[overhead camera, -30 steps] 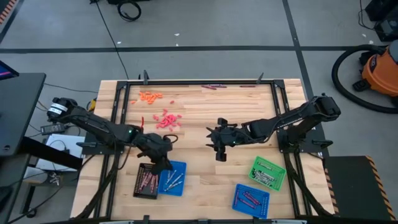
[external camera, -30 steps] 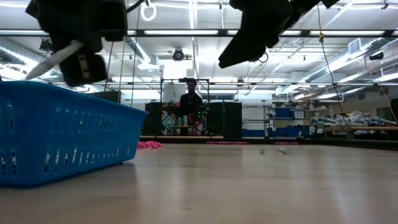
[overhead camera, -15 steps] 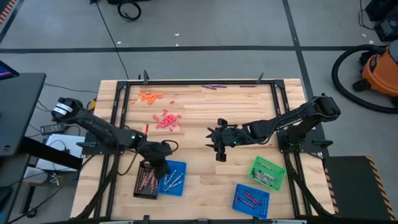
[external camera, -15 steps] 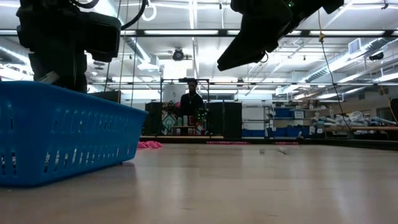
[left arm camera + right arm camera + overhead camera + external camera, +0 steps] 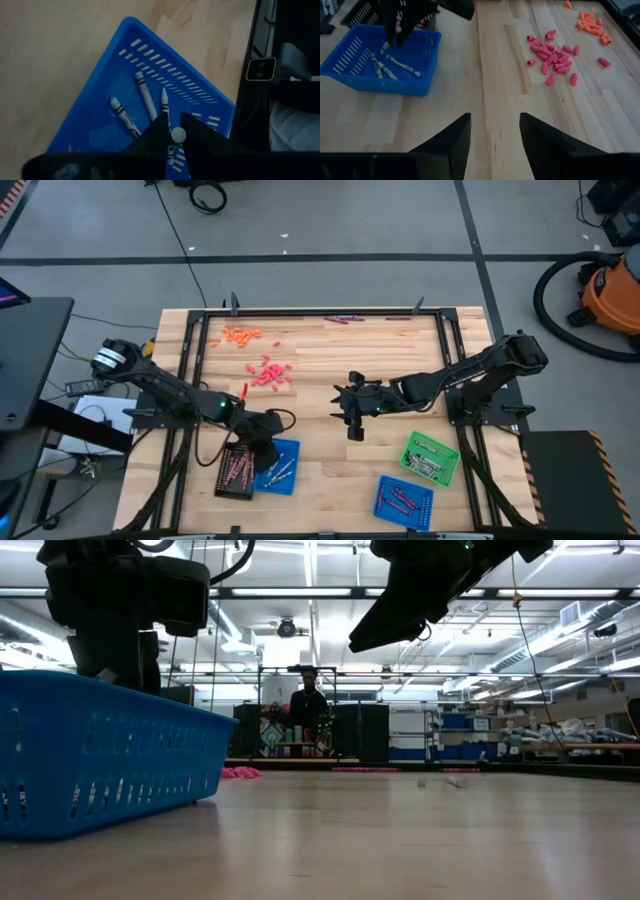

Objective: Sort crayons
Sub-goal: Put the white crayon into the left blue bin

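My left gripper [image 5: 263, 454] hangs over the blue tray [image 5: 283, 470] at the near left, shut on a silver-grey crayon [image 5: 176, 134]. Other silver-grey crayons [image 5: 146, 97] lie flat on that tray's floor [image 5: 95, 120]. In the low view the left gripper [image 5: 120, 660] dips behind the tray's wall [image 5: 100, 760]. My right gripper [image 5: 352, 425] hovers open over the bare middle of the table, nothing between its fingers [image 5: 450, 145]. Red-pink erasers [image 5: 268, 373] and orange erasers [image 5: 240, 334] lie in loose heaps at the far left. My left gripper pinches the silver-grey crayon near its blunt end [image 5: 177, 134] between its two fingers. The fingers slant down from the table's left side. The crayon runs along them, its point [image 5: 386, 46] down inside the blue tray; whether the point touches the floor I cannot tell.
A black tray [image 5: 237, 472] with dark crayons stands against the blue tray's left side. A green tray [image 5: 432, 457] and a second blue tray [image 5: 404, 501] sit at the near right. A few purple crayons [image 5: 340, 319] lie by the far edge. A person [image 5: 307, 705] stands far behind.
My left gripper has sunk and moved toward the near edge, carrying the silver-grey crayon down into the blue tray. In the low view it has dropped behind the tray wall, and the crayon that stuck out sideways is now hidden there.
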